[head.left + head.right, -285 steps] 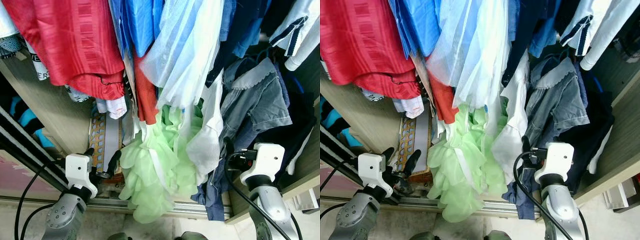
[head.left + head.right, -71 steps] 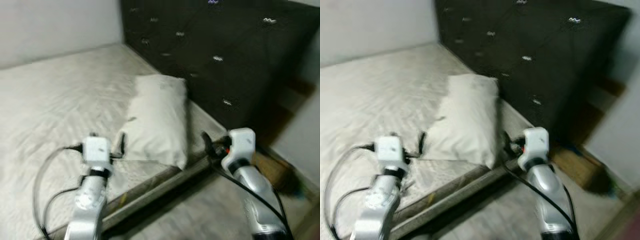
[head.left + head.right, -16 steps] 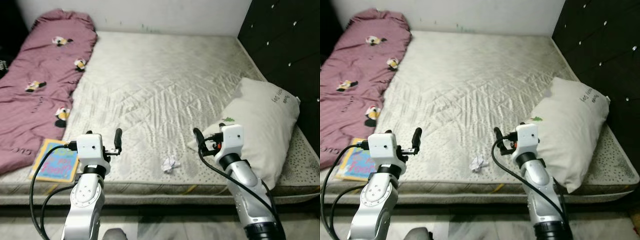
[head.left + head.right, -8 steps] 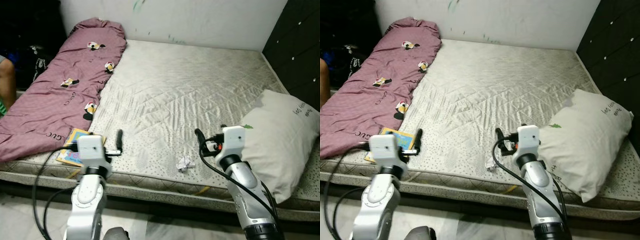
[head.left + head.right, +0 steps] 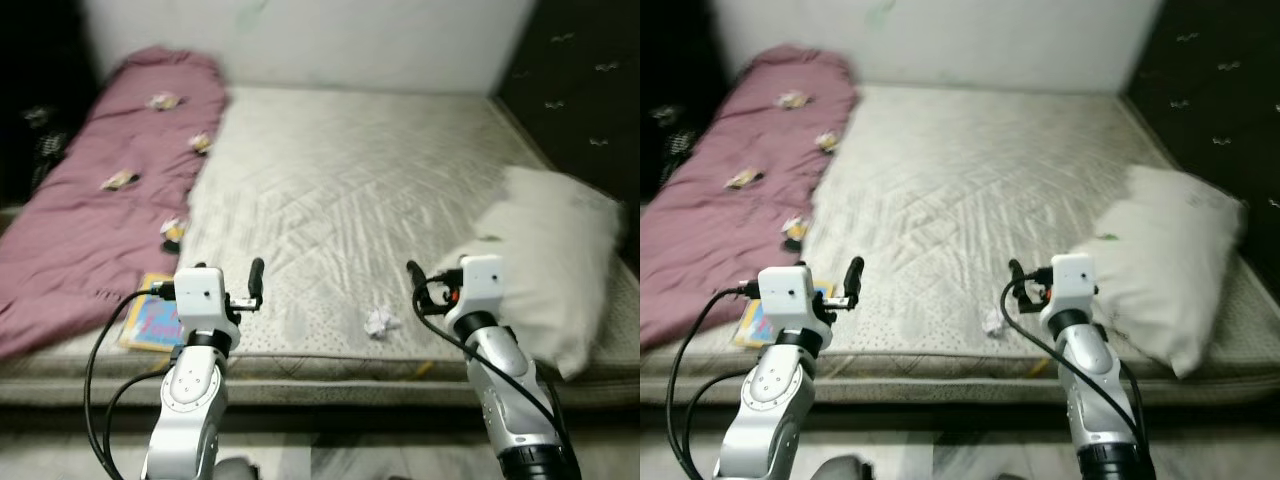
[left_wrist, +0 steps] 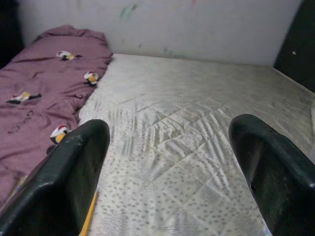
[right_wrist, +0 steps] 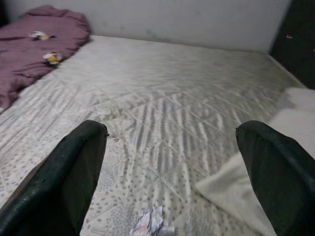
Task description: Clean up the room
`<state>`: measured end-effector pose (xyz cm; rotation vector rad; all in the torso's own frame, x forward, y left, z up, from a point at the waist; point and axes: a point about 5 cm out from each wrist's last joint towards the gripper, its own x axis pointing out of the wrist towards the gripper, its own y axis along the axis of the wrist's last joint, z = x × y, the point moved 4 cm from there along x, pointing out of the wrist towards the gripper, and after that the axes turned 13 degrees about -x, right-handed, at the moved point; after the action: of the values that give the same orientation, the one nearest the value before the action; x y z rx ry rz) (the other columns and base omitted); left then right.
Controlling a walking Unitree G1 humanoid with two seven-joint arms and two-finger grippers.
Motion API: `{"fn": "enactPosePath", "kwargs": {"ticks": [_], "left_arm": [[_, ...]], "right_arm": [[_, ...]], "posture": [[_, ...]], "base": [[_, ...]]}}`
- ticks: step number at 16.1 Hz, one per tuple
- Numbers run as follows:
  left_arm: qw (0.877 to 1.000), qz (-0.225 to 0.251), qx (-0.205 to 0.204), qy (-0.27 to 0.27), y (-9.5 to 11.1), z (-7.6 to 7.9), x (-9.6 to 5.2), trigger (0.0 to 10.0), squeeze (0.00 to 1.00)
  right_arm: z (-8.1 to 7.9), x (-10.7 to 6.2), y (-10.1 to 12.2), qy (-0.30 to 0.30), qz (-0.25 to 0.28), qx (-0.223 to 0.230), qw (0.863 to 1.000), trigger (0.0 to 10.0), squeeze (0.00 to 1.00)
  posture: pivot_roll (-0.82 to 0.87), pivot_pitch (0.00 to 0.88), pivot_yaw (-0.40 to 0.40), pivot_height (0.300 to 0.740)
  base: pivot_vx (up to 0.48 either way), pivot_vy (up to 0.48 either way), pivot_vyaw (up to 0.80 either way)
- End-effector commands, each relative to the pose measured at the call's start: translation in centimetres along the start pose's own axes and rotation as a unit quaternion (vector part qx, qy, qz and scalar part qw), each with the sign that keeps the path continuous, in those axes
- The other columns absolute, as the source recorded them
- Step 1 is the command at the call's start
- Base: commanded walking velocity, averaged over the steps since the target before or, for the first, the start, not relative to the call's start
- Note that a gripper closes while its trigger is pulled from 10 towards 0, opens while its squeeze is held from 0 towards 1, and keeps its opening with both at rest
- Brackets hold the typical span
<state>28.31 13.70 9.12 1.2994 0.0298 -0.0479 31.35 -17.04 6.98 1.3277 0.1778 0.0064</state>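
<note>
White crumpled paper [image 5: 379, 322] lies near the mattress's [image 5: 350, 190] front edge, just ahead of my right gripper [image 7: 170, 162], whose fingers stand wide apart; I judge that arm nearer. My left gripper [image 6: 167, 162], equally spread, faces the quilted top beside the maroon blanket [image 5: 90, 210], with a picture book [image 5: 150, 325] at the front edge

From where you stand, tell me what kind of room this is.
Most likely a bedroom: a bare mattress along the wall, a pillow by the dark padded headboard, and a purple blanket down one side.
</note>
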Motion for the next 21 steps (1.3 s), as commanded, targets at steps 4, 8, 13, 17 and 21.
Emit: {"fn": "enactPosePath", "kwargs": {"ticks": [4,8,13,17,21], "left_arm": [[1.000,0.014,0.020,0.006,0.68,-0.27,-0.10,10.0,0.00],[1.000,0.008,0.003,0.007,0.52,-0.38,-0.16,10.0,0.00],[1.000,0.008,0.003,0.000,0.58,-0.38,-0.15,10.0,0.00],[1.000,0.010,-0.002,-0.009,0.68,-0.25,-0.16,10.0,0.00],[1.000,0.012,-0.004,-0.016,0.74,-0.08,-0.16,10.0,0.00]], "right_arm": [[-0.72,0.36,0.77,0.011,0.013,-0.001,1.000,10.0,0.00],[-0.50,0.31,0.66,0.005,0.012,-0.002,1.000,10.0,0.00],[-0.49,0.28,0.63,0.003,0.012,-0.002,1.000,10.0,0.00],[-0.36,0.29,0.61,0.001,0.011,-0.004,1.000,10.0,0.00],[-0.25,0.25,0.57,-0.001,0.011,-0.004,1.000,10.0,0.00]], "posture": [[0.01,0.000,-0.063,0.740],[0.00,0.000,-0.062,0.740],[0.00,0.000,-0.060,0.740],[0.00,0.000,-0.061,0.740],[-0.01,0.000,-0.060,0.740]], "base": [[0.000,0.000,0.00],[0.000,0.000,0.00],[0.000,0.000,0.00],[0.061,0.000,0.00],[0.428,0.000,0.00]]}}
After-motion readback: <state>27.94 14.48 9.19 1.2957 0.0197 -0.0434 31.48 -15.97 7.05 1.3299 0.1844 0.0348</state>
